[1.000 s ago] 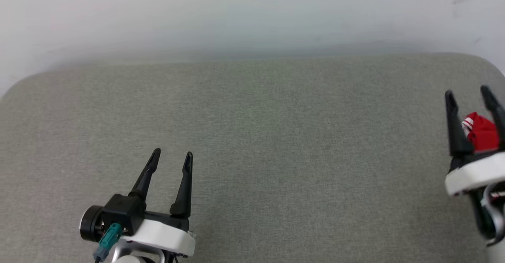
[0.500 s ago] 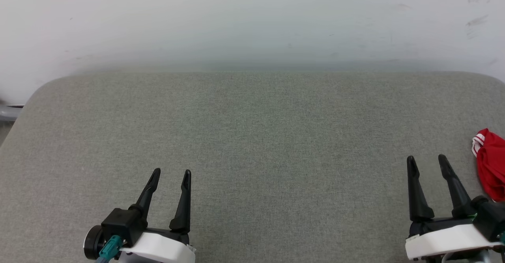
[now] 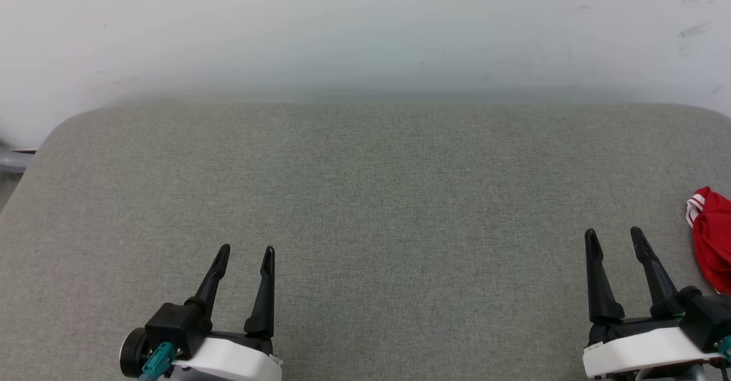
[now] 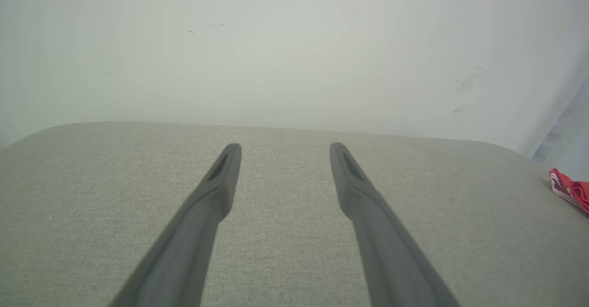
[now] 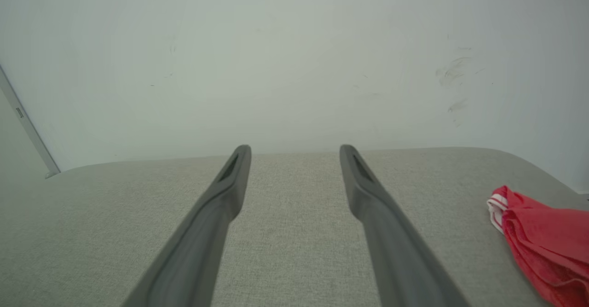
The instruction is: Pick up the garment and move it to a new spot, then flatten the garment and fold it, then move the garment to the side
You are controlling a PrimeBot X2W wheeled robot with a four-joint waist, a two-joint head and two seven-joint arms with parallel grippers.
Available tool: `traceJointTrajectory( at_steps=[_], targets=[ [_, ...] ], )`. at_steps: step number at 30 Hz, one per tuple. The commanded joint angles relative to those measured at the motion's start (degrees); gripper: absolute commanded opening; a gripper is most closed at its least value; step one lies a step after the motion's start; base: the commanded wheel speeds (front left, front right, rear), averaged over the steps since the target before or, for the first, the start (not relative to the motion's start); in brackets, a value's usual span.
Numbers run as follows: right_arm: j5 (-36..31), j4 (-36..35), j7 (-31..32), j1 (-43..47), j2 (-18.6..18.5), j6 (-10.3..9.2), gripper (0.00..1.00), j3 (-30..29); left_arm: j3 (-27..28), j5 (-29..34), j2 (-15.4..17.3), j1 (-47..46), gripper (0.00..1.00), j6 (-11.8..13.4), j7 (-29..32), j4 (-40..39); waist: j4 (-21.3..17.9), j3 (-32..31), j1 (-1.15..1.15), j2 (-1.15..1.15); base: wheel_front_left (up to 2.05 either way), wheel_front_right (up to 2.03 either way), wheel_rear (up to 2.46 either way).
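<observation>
L gripper (image 3: 247,249) fingers spread, holding nothing, over grey pad (image 3: 365,198), R gripper (image 3: 614,231) fingers spread too, empty, garment (image 3: 711,238) bunched red w/ striped trim at pad's R edge, just beside R gripper, not touching, white wall (image 3: 365,27) behind

The right gripper (image 3: 613,233), seen a second ago at 3 o'clock with the garment (image 3: 713,241) between its jaws, has been drawn back to 5 o'clock, the garment being left apart at its 2 o'clock, and the head view has been shifted too.
</observation>
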Motion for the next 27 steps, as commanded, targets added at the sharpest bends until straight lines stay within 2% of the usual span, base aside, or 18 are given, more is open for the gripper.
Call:
traceJointTrajectory(
  at_steps=[1, 13, 23, 24, 27],
  targets=[
    [-0.3, -0.3, -0.2, -0.4, 0.4, -0.05, 1.0, -0.1, 0.0, -0.1, -0.1, 0.4, 1.0, 0.2, -0.1, -0.2, 0.0, 0.1, 0.0, 0.0, 0.0, 0.0, 0.0],
    [-0.4, -0.7, -0.2, -0.5, 0.5, -0.05, 1.0, 0.1, -0.1, 1.3, -0.1, 0.2, 1.0, 0.0, -0.1, -2.0, -0.1, 0.7, 0.0, 0.0, 0.0, 0.0, 0.0],
    [0.2, -0.9, -0.2, -0.5, 0.5, -0.05, 1.0, 0.2, 0.2, -0.3, -0.1, 0.4, 1.0, 0.0, -0.1, -2.1, 0.0, 1.0, 0.0, 0.0, 0.0, 0.0, 0.0],
    [0.1, -0.7, 0.0, -0.1, 0.3, 0.0, 0.0, 0.2, 0.2, -0.2, 0.0, 0.1, 0.0, 0.0, 0.0, -1.9, 0.0, 1.1, 0.0, 0.0, 0.0, 0.0, 0.0],
    [0.3, 0.9, 0.0, 0.5, 0.3, 0.0, 0.0, 0.3, 0.1, -0.3, 0.0, 0.8, 0.0, 0.0, 0.0, -0.3, 0.0, 1.1, 0.01, 0.0, 0.0, 0.0, 0.0]
  ],
)
